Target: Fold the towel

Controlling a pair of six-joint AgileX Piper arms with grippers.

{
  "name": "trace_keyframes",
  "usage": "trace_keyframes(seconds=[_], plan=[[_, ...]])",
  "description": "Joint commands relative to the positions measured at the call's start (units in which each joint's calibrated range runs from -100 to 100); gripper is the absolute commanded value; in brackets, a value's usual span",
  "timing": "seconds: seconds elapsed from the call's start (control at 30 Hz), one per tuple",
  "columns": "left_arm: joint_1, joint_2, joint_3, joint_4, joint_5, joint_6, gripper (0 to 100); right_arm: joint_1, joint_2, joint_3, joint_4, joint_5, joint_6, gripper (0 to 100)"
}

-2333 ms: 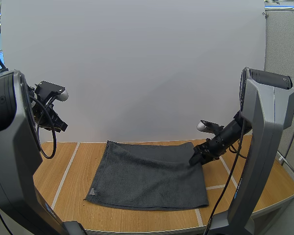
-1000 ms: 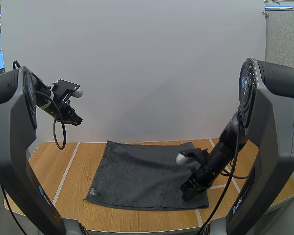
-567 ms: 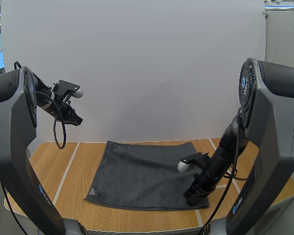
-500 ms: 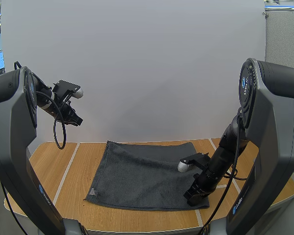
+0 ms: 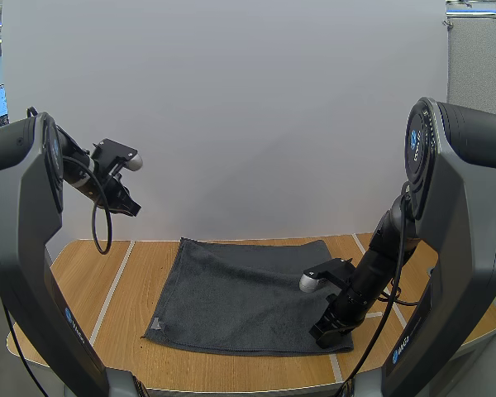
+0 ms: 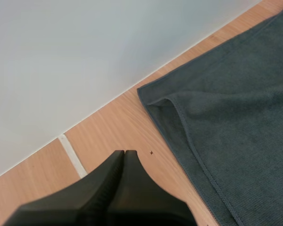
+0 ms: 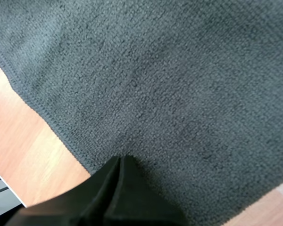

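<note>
A dark grey towel [image 5: 248,289] lies spread flat on the wooden table [image 5: 83,281]. My right gripper [image 5: 321,337] is down at the towel's near right corner. In the right wrist view its fingers lie together as one dark wedge, and the right gripper [image 7: 121,157] rests its tip on the towel [image 7: 179,80] just inside the hemmed edge. My left gripper [image 5: 131,208] hangs shut in the air above the table's left side, off the towel. From the left wrist view, the left gripper [image 6: 125,152] points at bare wood beside the towel's [image 6: 236,127] far left corner, where the hem is slightly folded over.
White tape lines [image 5: 112,294] cross the table on the left and beside the towel on the right. Bare wood [image 7: 33,136] borders the towel near the table's front edge. A plain white wall stands behind the table.
My right gripper has moved from partway along the towel's right edge to its near right corner and settled down onto it. The left gripper has drifted a little to the right. The towel lies as before.
</note>
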Motion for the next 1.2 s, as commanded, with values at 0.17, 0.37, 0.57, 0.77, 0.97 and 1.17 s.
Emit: trace_keyframes(seconds=[0.17,0.37,0.57,0.77,0.97,1.17], plan=[[-5.46,6.9,-3.9,-0.1,-0.3,-0.1,0,0.0,-3.3,1.3,-4.4,-1.0,0.1,0],[-7.84,14.0,-6.4,4.9,-8.9,-3.2,0,0.0,-4.0,1.3,-4.3,-1.0,0.2,0],[-7.76,21.4,-11.2,5.5,-8.3,-4.3,0,0.0,-4.0,1.3,-3.8,-1.0,0.2,0],[-7.83,26.9,-16.2,4.7,0.7,-4.1,0,0.0,-4.0,1.3,-3.1,-1.0,0.2,0],[-7.83,30.6,-18.6,5.2,2.9,-5.1,0,0.0,-4.0,1.3,-2.2,-1.0,0.2,0],[-7.83,32.9,-21.4,1.0,6.2,-4.7,0,0.0,-4.0,1.3,-1.9,-1.0,0.2,0]])
